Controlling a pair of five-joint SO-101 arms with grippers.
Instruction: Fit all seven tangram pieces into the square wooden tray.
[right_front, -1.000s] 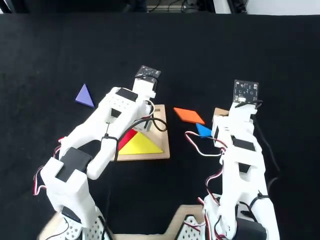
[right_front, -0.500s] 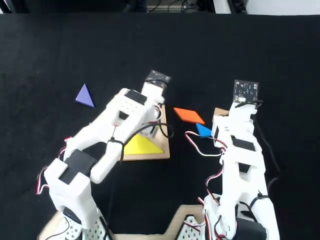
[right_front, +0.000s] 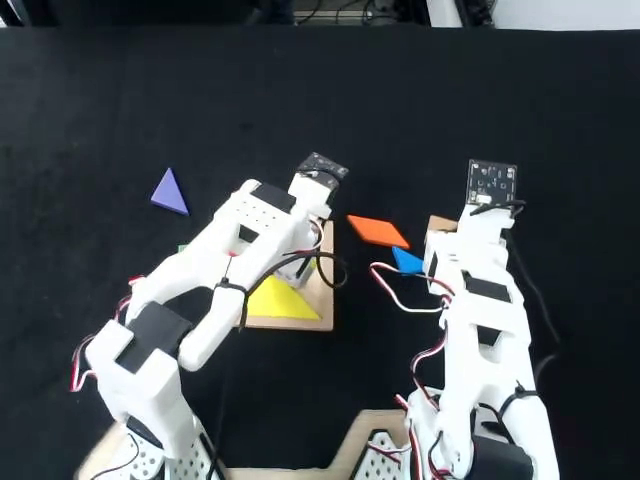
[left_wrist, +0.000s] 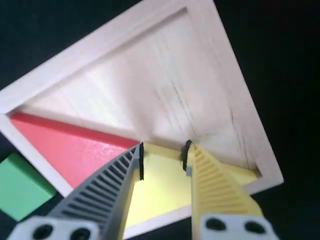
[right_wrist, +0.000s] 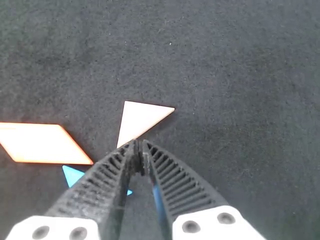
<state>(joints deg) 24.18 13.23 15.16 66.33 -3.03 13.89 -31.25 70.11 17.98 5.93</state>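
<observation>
1. The left pincer (left_wrist: 163, 159) is released. Its jaws stand apart with nothing between them, tips over the apex of the yellow triangle (left_wrist: 160, 192), near the middle of the tray (left_wrist: 235, 95).
2. The yellow triangle and the red triangle (left_wrist: 70, 147) lie inside the rim with their edges meeting. The rest of the tray floor is bare wood. In the high view the tray (right_front: 327, 290) sits at centre frame, partly under the left arm (right_front: 250, 230).
3. The right pincer (right_wrist: 138, 152) is clenched and holds nothing. The pale triangle (right_wrist: 141, 119) lies just past its tips, one corner pointing at them. The blue triangle (right_wrist: 74, 175) lies close beside the fingers, and the parallelogram (right_wrist: 42, 143) lies next to that.
4. In the high view the parallelogram (right_front: 378, 230) lies just right of the tray, between the two arms. Its long axis runs left to right and dips toward the lower right. The blue triangle (right_front: 407, 260) lies near its lower right end.
5. The green square (left_wrist: 22, 186) lies just outside the rim by the red triangle. The purple triangle (right_front: 170, 190) lies at upper left, well apart from the tray.
6. Judgement: two of the seven pieces are seated. The next pick likely turns on nearness. The green square lies nearest the left pincer, the pale and blue triangles nearest the right one, and the parallelogram lies between both.
</observation>
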